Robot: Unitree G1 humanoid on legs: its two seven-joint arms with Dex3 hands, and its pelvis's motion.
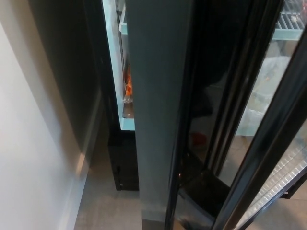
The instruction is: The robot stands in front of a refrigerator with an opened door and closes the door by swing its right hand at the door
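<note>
Shop-like spot, glass-door display fridge (158, 120), wire shelves (283, 177)

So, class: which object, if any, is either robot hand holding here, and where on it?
Nothing can be seen held: neither hand is in view beside the open refrigerator door.
</note>
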